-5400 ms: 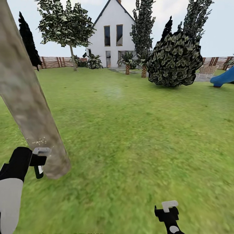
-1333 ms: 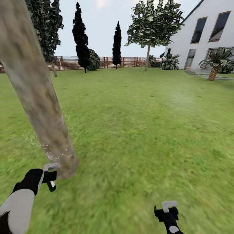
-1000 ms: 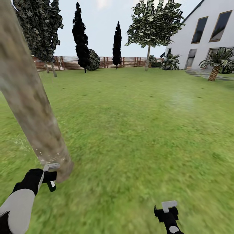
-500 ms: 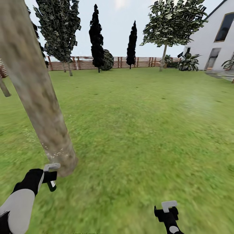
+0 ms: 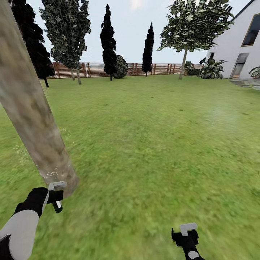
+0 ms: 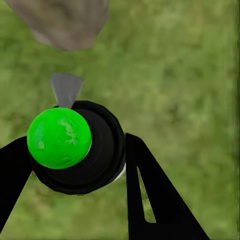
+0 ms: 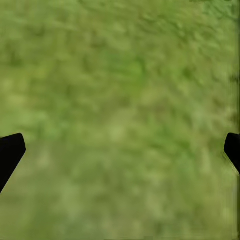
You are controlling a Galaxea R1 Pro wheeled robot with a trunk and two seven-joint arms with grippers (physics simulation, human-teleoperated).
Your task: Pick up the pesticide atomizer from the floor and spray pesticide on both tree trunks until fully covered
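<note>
Nearest on the left, the left pincer point(image 5: 54, 196) is clamped around the pesticide atomizer point(image 6: 75, 147), whose bright green cap and black body sit between the black fingers point(image 6: 150, 200) in the left wrist view, its grey nozzle pointing at the foot of the tree trunk point(image 5: 32, 112). That leaning beige-grey trunk stands just beside the pincer, with white specks of pesticide point(image 5: 54, 171) dotted low on its bark. Green lawn point(image 5: 151, 144) spreads rightward to a slatted wooden fence point(image 5: 90, 69) and a white house point(image 5: 242, 47). Low at the right, the right pincer point(image 5: 186, 233) hangs over grass, spread wide and holding nothing.
</note>
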